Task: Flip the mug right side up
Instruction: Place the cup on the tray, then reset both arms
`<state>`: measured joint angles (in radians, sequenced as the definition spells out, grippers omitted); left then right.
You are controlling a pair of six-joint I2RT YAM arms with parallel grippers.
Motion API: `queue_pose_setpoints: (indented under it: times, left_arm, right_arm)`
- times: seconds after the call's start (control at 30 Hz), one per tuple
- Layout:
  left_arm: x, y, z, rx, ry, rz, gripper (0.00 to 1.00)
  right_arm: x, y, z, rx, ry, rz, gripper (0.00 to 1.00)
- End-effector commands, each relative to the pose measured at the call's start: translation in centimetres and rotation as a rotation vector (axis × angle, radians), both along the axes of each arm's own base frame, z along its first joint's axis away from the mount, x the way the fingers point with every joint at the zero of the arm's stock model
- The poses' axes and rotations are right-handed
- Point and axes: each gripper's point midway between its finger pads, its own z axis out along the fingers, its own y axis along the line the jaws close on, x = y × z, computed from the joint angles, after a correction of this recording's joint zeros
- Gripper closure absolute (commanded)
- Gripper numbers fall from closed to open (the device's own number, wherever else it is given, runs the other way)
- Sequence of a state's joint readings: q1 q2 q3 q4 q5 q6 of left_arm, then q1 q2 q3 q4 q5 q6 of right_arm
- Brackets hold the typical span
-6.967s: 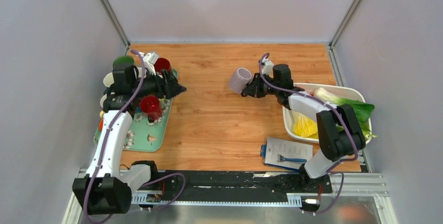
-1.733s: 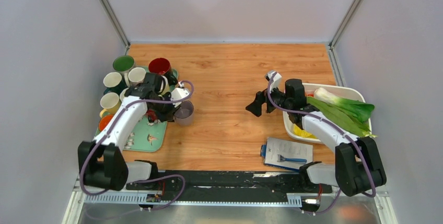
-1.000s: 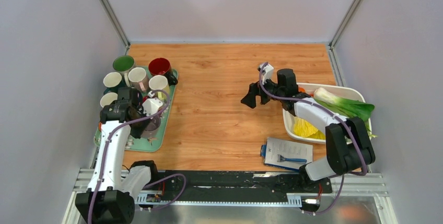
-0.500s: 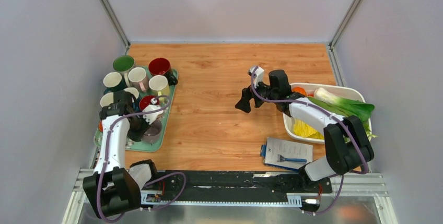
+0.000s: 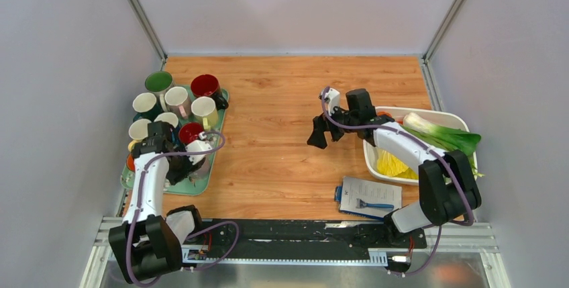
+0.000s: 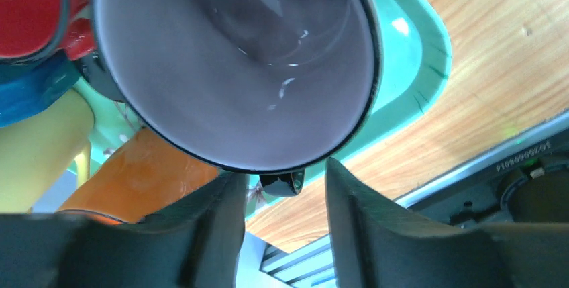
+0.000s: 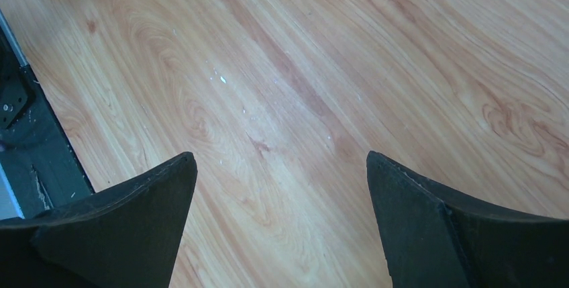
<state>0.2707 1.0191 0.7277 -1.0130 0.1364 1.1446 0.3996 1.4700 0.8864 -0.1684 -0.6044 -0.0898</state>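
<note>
Overhead, I look down from behind both arms. Past the left tool (image 6: 282, 170) I'm pressed close to the tray (image 6: 416, 53); past the right tool (image 7: 280, 157), bare surface (image 7: 302, 86). Overhead shows both.

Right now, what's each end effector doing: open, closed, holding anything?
Left end effector: open, straddling the handle of the mug, not gripping.
Right end effector: open, holding nothing.

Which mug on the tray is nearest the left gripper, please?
The lilac black-rimmed mug at the tray's near edge; its handle sits in the left gripper.
</note>
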Motion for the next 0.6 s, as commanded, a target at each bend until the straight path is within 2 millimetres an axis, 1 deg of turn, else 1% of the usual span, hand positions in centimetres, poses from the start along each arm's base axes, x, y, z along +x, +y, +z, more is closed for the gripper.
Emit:
queue_pose_setpoints:
  times: [0.0, 0.03, 0.07, 0.1, 0.13, 0.17, 0.2, 0.23, 0.27, 0.3, 0.33, 0.37, 0.4, 0.43, 0.47, 0.5, 0.53, 0.57]
  left_arm:
    - [-1.3, 0.2, 0.6, 0.03, 0.026, -0.06, 0.38]
    - [-1.1, 0.0, 1.4, 0.023, 0.008, -0.06, 0.29]
    - [-1.3, -0.7, 1.7, -0.011, 0.016, -0.068, 0.26]
    - [-0.9, -0.9, 2.6, -0.025, -0.002, -0.065, 0.23]
    - [-1.1, -1.5, 3.0, -0.059, 0.002, -0.069, 0.22]
    - [-0.5, -1.6, 4.1, -0.067, -0.024, -0.066, 0.2]
    - [-0.5, -2.2, 4.7, -0.095, -0.029, -0.068, 0.2]
    - [0.3, -2.2, 6.2, -0.096, -0.071, -0.066, 0.2]
    - [0.4, -2.6, 6.9, -0.117, -0.08, -0.069, 0.2]
    - [1.3, -2.5, 8.7, -0.114, -0.129, -0.065, 0.19]
    - [1.5, -2.9, 9.4, -0.135, -0.142, -0.066, 0.19]
    - [2.3, -3.0, 11.1, -0.138, -0.19, -0.053, 0.19]
    - [2.9, -3.3, 11.9, -0.158, -0.213, -0.052, 0.19]
    - [3.8, -3.4, 13.6, -0.17, -0.266, -0.025, 0.19]
    - [4.5, -3.8, 14.3, -0.199, -0.289, -0.019, 0.2]
    - [5.7, -3.9, 16.1, -0.224, -0.351, 0.029, 0.2]
    - [6.4, -4.6, 16.7, -0.281, -0.365, 0.09, 0.2]
    - [7.9, -4.6, 18.6, -0.299, -0.44, 0.108, 0.2]
  right_arm:
    - [-0.3, -1.7, 2.7, -0.084, 0.007, 0.021, 0.0]
    - [0.2, -2.2, 2.9, -0.117, 0.013, 0.002, 0.0]
    - [0.6, -2.6, 3.0, -0.15, 0.023, -0.023, 0.0]
    - [1.3, -3.0, 3.4, -0.174, 0.02, -0.055, 0.0]
    - [1.8, -3.4, 3.7, -0.199, 0.01, -0.083, 0.0]
    - [2.4, -3.7, 4.3, -0.212, -0.017, -0.103, 0.0]
    - [3.0, -4.0, 5.0, -0.223, -0.046, -0.125, 0.0]
    - [3.6, -4.5, 5.6, -0.237, -0.068, -0.164, 0.0]
    - [4.4, -5.1, 6.2, -0.251, -0.083, -0.227, 0.0]
    - [5.2, -6.0, 6.7, -0.271, -0.093, -0.303, 0.0]
    - [5.8, -6.7, 7.3, -0.287, -0.105, -0.368, 0.0]
    - [6.5, -7.7, 7.9, -0.309, -0.121, -0.436, 0.0]
    - [7.2, -8.4, 8.8, -0.32, -0.146, -0.492, 0.0]
    - [7.6, -9.1, 9.4, -0.339, -0.168, -0.535, 0.0]
    - [8.0, -9.7, 10.1, -0.345, -0.191, -0.572, 0.0]
    - [8.4, -10.0, 11.0, -0.337, -0.216, -0.603, 0.0]
    - [8.7, -10.2, 11.9, -0.324, -0.24, -0.625, 0.0]
    - [9.0, -10.2, 12.9, -0.302, -0.261, -0.644, 0.0]
